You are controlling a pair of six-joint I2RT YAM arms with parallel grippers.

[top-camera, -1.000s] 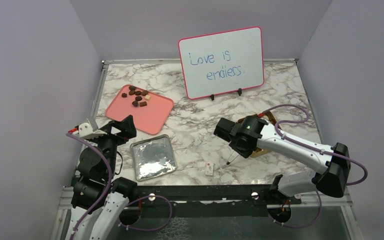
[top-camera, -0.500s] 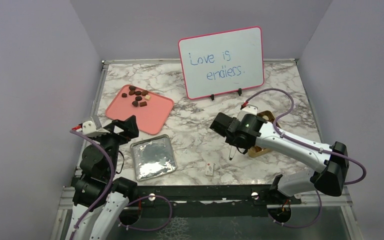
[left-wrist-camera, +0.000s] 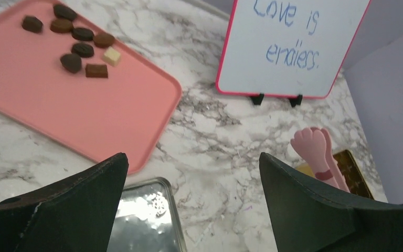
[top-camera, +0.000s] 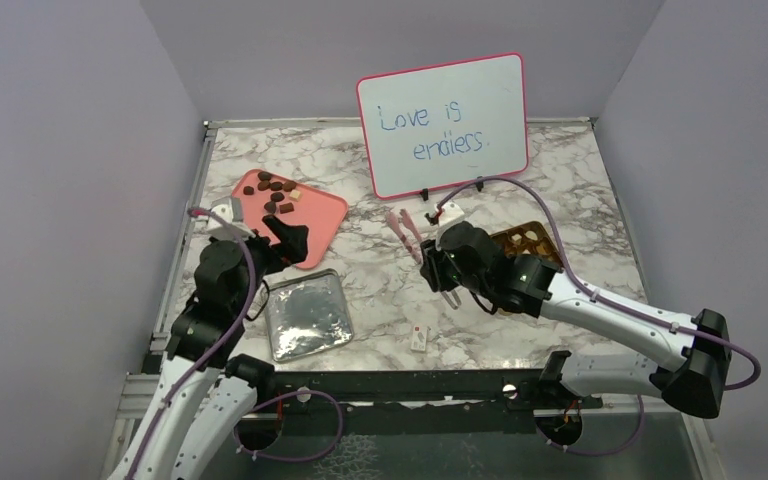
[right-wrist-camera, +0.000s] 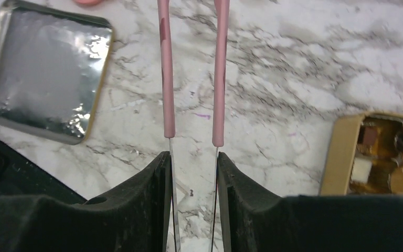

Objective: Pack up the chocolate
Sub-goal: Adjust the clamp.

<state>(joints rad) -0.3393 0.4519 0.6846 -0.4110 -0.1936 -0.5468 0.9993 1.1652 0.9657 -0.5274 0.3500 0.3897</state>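
Observation:
Several chocolate pieces (top-camera: 275, 195), mostly dark brown and one pale, lie at the far end of a pink tray (top-camera: 310, 228); they also show in the left wrist view (left-wrist-camera: 81, 48). My left gripper (top-camera: 285, 238) is open and empty, over the tray's near edge (left-wrist-camera: 191, 163). My right gripper (top-camera: 440, 272) is shut on pink-tipped metal tongs (right-wrist-camera: 165, 79), whose tips (top-camera: 405, 230) point toward the whiteboard. The tongs' arms stand apart between the jaws. A gold box (top-camera: 525, 245) right of the gripper holds some chocolates (right-wrist-camera: 378, 157).
A silver square lid (top-camera: 305, 315) lies near the left arm (right-wrist-camera: 42, 73). A small white tag (top-camera: 419, 338) lies near the front edge. A pink-framed whiteboard (top-camera: 445, 125) stands at the back. Purple walls enclose the marble table (top-camera: 380, 270).
My right gripper has swung left off the gold box, and the tongs now point toward the back. My left gripper has moved forward and right to the pink tray's near edge.

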